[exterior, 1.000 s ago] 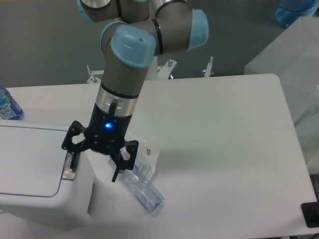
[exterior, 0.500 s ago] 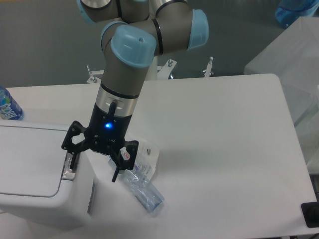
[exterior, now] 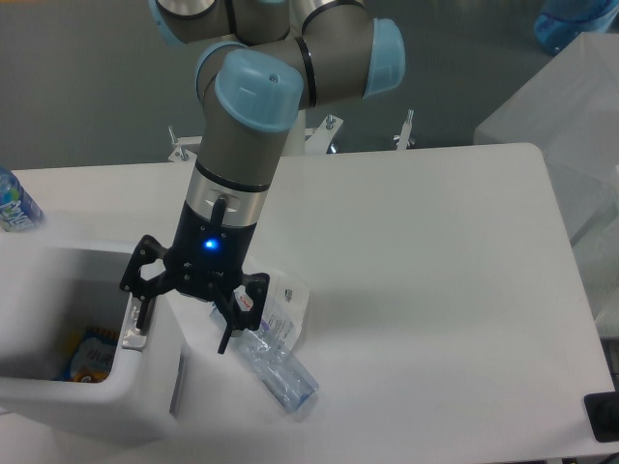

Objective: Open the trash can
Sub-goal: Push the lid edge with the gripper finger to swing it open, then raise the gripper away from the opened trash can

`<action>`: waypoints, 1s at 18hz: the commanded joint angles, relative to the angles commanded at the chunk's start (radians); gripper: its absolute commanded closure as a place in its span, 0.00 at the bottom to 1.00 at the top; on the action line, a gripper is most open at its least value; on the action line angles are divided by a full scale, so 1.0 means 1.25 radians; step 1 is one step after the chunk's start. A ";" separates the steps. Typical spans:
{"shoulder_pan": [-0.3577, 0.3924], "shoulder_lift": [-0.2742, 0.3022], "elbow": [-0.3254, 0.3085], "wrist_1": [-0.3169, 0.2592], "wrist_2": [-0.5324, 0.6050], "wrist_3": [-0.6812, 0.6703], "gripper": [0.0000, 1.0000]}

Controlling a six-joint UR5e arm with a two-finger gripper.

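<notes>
trash can (exterior: 58, 333): 1, lid up | crushed bottle (exterior: 276, 362): 1 | pincer (exterior: 184, 324): spread wide, holding nothing

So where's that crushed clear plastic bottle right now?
The crushed clear plastic bottle lies on the white table, low in the camera view, just right of the big boxy white trash can and beneath the black gripper.

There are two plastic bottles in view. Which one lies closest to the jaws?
The crushed clear bottle, lying just below the gripper; the blue-labelled bottle stands far off at the table's left edge.
</notes>
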 joint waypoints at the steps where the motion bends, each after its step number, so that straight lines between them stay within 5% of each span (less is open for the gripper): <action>1: 0.000 -0.001 0.000 0.000 0.001 0.000 0.00; 13: 0.032 0.002 0.106 -0.002 0.061 0.017 0.00; 18: 0.064 0.002 0.104 -0.021 0.161 0.174 0.00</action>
